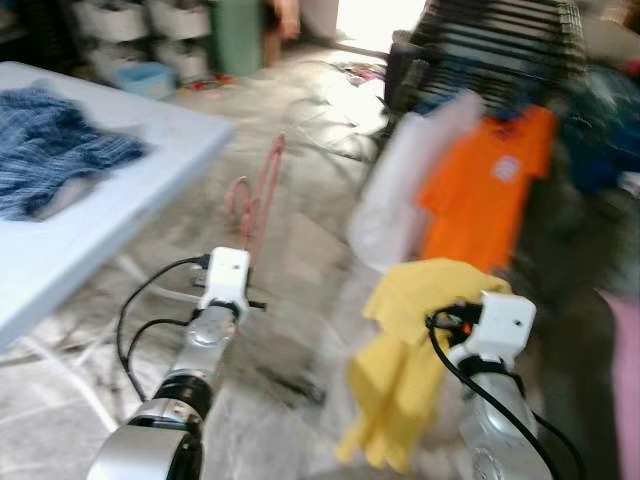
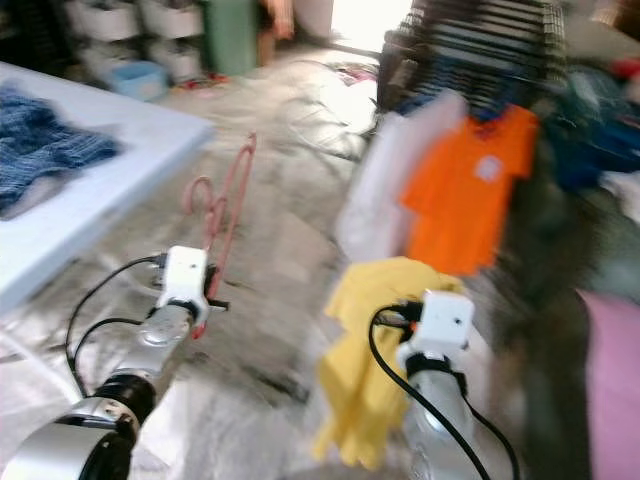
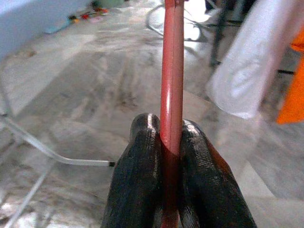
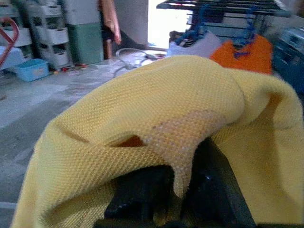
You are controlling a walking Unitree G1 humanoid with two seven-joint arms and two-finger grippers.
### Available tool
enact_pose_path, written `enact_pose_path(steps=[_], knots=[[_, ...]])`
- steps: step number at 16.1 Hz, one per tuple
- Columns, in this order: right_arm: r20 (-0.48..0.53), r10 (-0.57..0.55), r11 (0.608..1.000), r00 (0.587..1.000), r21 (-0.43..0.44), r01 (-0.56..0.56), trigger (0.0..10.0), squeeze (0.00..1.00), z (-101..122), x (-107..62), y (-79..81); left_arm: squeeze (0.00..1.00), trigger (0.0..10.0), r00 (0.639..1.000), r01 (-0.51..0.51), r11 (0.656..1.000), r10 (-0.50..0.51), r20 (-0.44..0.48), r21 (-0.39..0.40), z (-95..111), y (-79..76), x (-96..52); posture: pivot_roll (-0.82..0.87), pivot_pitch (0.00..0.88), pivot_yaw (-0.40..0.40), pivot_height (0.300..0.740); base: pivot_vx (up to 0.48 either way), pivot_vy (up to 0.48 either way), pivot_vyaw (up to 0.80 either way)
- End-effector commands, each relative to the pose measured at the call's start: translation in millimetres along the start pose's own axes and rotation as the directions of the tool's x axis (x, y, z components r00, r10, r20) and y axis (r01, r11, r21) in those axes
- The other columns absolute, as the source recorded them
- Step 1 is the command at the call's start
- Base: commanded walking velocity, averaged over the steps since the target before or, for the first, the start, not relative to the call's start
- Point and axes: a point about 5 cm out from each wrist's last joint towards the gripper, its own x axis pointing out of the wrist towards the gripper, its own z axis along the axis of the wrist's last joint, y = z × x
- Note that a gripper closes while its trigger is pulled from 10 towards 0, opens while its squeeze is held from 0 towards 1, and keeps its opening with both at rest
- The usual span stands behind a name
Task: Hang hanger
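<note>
Marble-patterned floor (image 1: pixel 300 250) stretched ahead of the robot, blurred in the head views. On it the left gripper (image 3: pixel 172 142) had its two black fingers (image 3: pixel 142 166) pinched tight around the thin red bar of a pink-red hanger (image 1: pixel 262 195), which rose upright from the grip with its hook out to the left. The right gripper (image 4: pixel 190 171) was draped in a yellow garment (image 1: pixel 405 360); its black fingers were closed, pinching the cloth between them, and the fabric hung from that arm down toward the floor. Just beyond the yellow cloth, an orange shirt (image 1: pixel 490 185) and a white garment (image 1: pixel 400 190) hung side by side from a dark drying rack (image 1: pixel 500 45) at the robot's right front, crowding the space below its bars. To the left stood a white table (image 1: pixel 110 200) with a blue plaid cloth (image 1: pixel 50 145) lying on it. Farther back sat white storage drawers (image 1: pixel 140 20), a light blue basin (image 1: pixel 148 78) and a green bin (image 1: pixel 232 35), with hoses looped on the floor (image 1: pixel 340 100) near the bright doorway.
</note>
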Motion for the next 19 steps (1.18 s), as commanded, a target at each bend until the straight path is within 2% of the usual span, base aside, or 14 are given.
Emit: enact_pose_path(steps=[1, 5, 9, 12, 14, 19], knots=[[0.040, 0.005, 1.000, 0.999, 0.004, -0.005, 10.0, 0.00, 6.6, 4.4, 1.5, 0.00, 10.0, 1.000, -0.018, 1.000, 0.018, 0.000, 0.004, 2.7, 4.0, 1.7, 0.02, 0.000, -0.075, 0.740, 0.390, 0.000, 0.71], [0.068, 0.023, 0.999, 0.997, -0.033, -0.021, 10.0, 0.00, 14.7, 9.7, -1.2, 0.00, 10.0, 1.000, -0.001, 1.000, 0.001, -0.004, -0.018, 1.1, -7.0, 1.0, 0.00, 0.000, -0.087, 0.740, 0.393, 0.000, 0.73], [0.070, 0.033, 0.998, 0.997, -0.052, -0.030, 10.0, 0.00, 14.9, 9.7, -2.4, 0.00, 10.0, 0.996, 0.008, 0.997, -0.014, 0.089, 0.072, 10.7, -22.5, -0.3, 0.01, 0.000, -0.111, 0.740, 0.000, 0.000, 0.16], [0.075, 0.079, 0.995, 0.994, -0.068, -0.074, 10.0, 0.00, 16.4, 11.6, 3.3, 0.00, 10.0, 0.998, 0.000, 0.998, -0.004, 0.058, 0.057, 6.4, -22.4, -0.9, 0.02, 0.000, -0.122, 0.740, 0.000, 0.000, 0.00], [0.085, 0.109, 0.992, 0.990, -0.074, -0.103, 10.0, 0.00, 19.0, 13.3, 7.8, 0.00, 10.0, 0.999, -0.008, 0.999, 0.007, 0.033, 0.033, 2.4, -19.9, -1.3, 0.03, 0.000, -0.128, 0.740, 0.000, 0.000, 0.79], [0.087, 0.112, 0.992, 0.990, -0.064, -0.107, 10.0, 0.00, 17.4, 13.6, 7.7, 0.00, 10.0, 1.000, -0.008, 0.999, 0.007, 0.027, 0.036, 4.5, -18.4, 0.4, 0.04, 0.000, -0.115, 0.740, 0.000, -0.309, 0.72]])
